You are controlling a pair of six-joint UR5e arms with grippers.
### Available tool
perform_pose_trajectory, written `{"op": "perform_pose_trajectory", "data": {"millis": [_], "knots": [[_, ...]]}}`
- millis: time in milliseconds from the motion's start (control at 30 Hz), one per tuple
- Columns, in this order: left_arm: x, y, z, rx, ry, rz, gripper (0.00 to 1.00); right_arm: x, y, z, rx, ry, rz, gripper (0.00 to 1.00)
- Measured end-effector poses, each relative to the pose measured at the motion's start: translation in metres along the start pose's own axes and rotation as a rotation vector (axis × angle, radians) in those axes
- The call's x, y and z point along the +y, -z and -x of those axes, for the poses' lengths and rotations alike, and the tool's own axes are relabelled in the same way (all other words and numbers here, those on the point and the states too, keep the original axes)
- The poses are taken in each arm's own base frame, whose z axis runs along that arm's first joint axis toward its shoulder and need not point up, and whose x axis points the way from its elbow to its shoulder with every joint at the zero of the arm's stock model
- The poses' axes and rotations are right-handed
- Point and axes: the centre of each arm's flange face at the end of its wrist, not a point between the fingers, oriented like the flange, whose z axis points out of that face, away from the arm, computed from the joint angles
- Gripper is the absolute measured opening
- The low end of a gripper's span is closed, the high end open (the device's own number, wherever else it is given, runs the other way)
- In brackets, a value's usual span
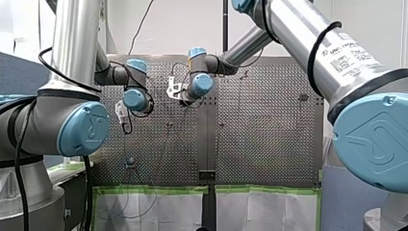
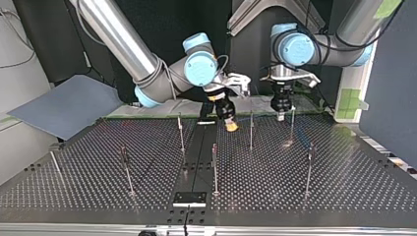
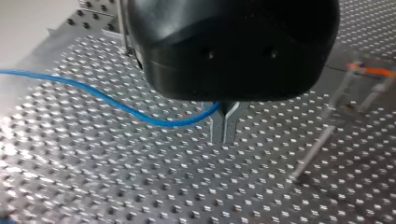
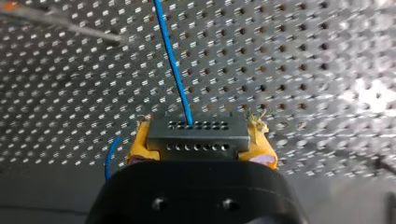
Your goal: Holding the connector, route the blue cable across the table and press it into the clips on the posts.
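The connector (image 4: 198,135) is gripped between the yellow pads (image 4: 140,145) of the right claw (image 2: 229,124). The blue cable (image 4: 173,60) is seen leaving it straight ahead, away from the claw, over the worktop (image 2: 344,187). The metal fingers (image 3: 216,130) of the left claw (image 3: 224,128) are pressed together, and the cable is met near their root, where it appears to be pinched (the contact itself is hidden under the claw's black body). From there the cable sags off to one side in a loose curve. In the top view a post (image 2: 252,129) stands between the two claws, so the span between them is judged the part to be lowered onto it. Neither arm is clearly nearer. The clips are too small to be made out, and the cable can hardly be traced in the top and front views.
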Motion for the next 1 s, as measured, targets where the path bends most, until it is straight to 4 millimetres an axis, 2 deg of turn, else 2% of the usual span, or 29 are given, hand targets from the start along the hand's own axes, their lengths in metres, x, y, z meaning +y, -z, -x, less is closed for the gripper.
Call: {"op": "perform_pose_trajectory", "data": {"millis": [400,633,867,1000], "knots": [[0.003,-0.009,-0.045,0.047,-0.001,-0.059,0.0,0.01,0.007,0.046,-0.054,0.001,0.0,0.0],[0.009,-0.016,-0.07,0.074,-0.006,-0.056,0.0,0.02,0.007,0.062,-0.06,-0.01,0.01,0.0],[0.012,-0.019,-0.082,0.083,-0.003,-0.066,0.0,0.03,0.001,0.069,-0.051,-0.035,0.006,0.0],[0.012,-0.023,-0.089,0.08,0.004,-0.086,0.0,0.035,-0.007,0.085,-0.057,-0.045,-0.002,0.0]]}}
